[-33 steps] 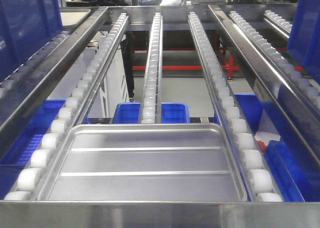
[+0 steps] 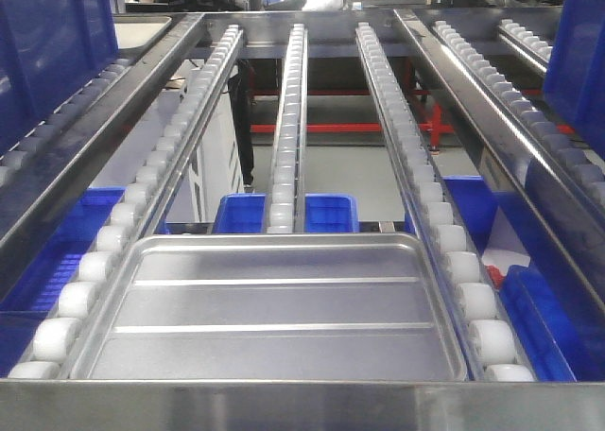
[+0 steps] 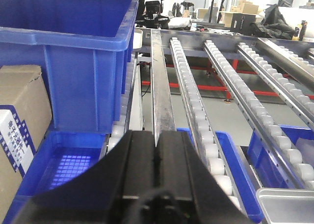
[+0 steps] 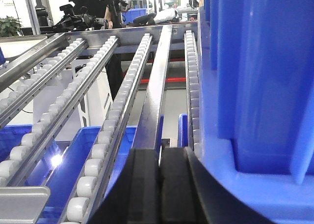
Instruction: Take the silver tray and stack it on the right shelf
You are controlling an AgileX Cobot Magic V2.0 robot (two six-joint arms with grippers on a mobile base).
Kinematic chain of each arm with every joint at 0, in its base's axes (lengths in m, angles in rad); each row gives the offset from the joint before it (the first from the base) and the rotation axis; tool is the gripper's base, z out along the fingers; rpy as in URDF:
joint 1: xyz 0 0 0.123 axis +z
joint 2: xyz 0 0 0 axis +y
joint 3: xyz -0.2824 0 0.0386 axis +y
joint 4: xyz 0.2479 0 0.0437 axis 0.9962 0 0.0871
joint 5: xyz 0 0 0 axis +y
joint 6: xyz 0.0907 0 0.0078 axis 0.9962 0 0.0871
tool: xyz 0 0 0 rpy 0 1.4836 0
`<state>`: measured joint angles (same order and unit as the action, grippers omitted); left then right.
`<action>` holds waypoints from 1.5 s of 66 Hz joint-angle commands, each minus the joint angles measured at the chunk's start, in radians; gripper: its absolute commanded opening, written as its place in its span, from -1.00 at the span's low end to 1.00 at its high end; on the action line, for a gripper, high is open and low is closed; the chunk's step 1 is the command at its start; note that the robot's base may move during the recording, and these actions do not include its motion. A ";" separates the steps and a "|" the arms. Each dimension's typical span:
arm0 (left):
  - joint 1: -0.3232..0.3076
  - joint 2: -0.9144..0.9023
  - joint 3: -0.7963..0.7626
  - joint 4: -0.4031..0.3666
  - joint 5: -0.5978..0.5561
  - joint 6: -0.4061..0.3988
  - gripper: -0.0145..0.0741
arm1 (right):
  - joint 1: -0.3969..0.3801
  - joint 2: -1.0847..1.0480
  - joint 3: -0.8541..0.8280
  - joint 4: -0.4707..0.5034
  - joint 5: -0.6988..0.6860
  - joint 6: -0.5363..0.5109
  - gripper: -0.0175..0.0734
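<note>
Shiny ridged rectangular silver tray (image 2: 274,308) lies flat on white-roller rails (image 2: 460,266) just behind the polished steel front bar (image 2: 302,407), unmoved from half a second ago — left claw (image 3: 157,150) and right claw (image 4: 159,184) both closed on nothing — grab seemingly not begun.

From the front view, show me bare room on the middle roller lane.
Free: the bare rollers beyond the far rim of the shiny ridged silver tray, between the left white-roller rail and the right rail. Crowded: the near end, where the tray fills the width up to the polished steel front bar; blue plastic crates occupy both side lanes.
</note>
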<state>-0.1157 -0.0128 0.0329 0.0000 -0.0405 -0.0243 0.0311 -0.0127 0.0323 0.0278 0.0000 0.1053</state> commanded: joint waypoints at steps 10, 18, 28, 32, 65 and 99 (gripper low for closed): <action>-0.007 -0.005 0.023 0.000 -0.091 -0.002 -0.88 | -0.007 -0.014 -0.003 -0.009 -0.091 -0.005 -0.49; -0.007 -0.005 0.022 0.000 -0.091 -0.002 -0.88 | -0.007 -0.014 -0.003 -0.009 -0.099 -0.006 -0.49; -0.013 -0.003 -0.048 0.000 0.008 -0.002 -0.88 | -0.001 -0.001 -0.052 -0.009 -0.043 -0.006 -0.49; -0.021 0.013 -0.116 0.032 0.116 -0.002 -0.88 | 0.015 0.027 -0.097 -0.009 0.000 -0.006 -0.49; -0.278 0.422 -0.455 0.138 0.101 -0.002 -0.88 | 0.347 0.314 -0.299 -0.028 0.068 -0.118 -0.49; -0.576 0.718 -0.517 -0.145 0.108 -0.004 -0.88 | 0.579 0.502 -0.385 0.010 0.173 -0.046 -0.49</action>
<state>-0.6857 0.6699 -0.4295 -0.0779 0.1318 -0.0243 0.6113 0.4192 -0.2730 0.0300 0.1976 0.0510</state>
